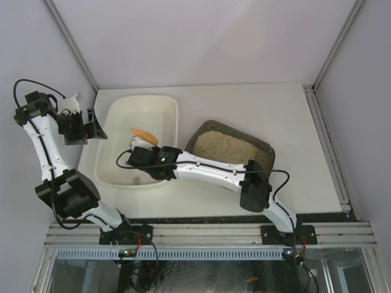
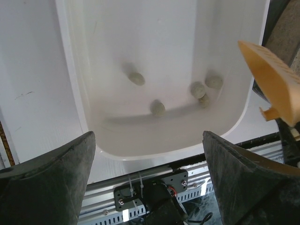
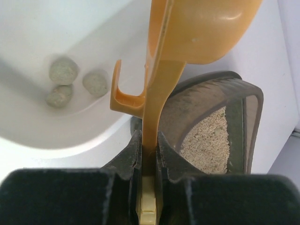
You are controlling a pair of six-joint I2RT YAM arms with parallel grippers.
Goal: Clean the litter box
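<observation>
The litter box (image 1: 267,152), a dark tray of pale sandy litter (image 3: 211,136), sits right of centre, partly under my right forearm. Left of it stands a white tub (image 1: 146,110) with several grey clumps (image 2: 158,108) on its floor. My right gripper (image 1: 142,146) is over the tub, shut on the handle of an orange scoop (image 3: 206,28). The scoop's bowl (image 1: 143,134) hangs over the tub (image 3: 47,28) with nothing visible in it. My left gripper (image 1: 85,129) hovers at the tub's left rim, its jaws wide open (image 2: 149,136) and empty.
The white table (image 1: 244,104) is walled on three sides by the enclosure's pale panels. An aluminium rail (image 1: 208,232) with the arm bases runs along the near edge. A metal strip (image 1: 327,146) borders the table's right side.
</observation>
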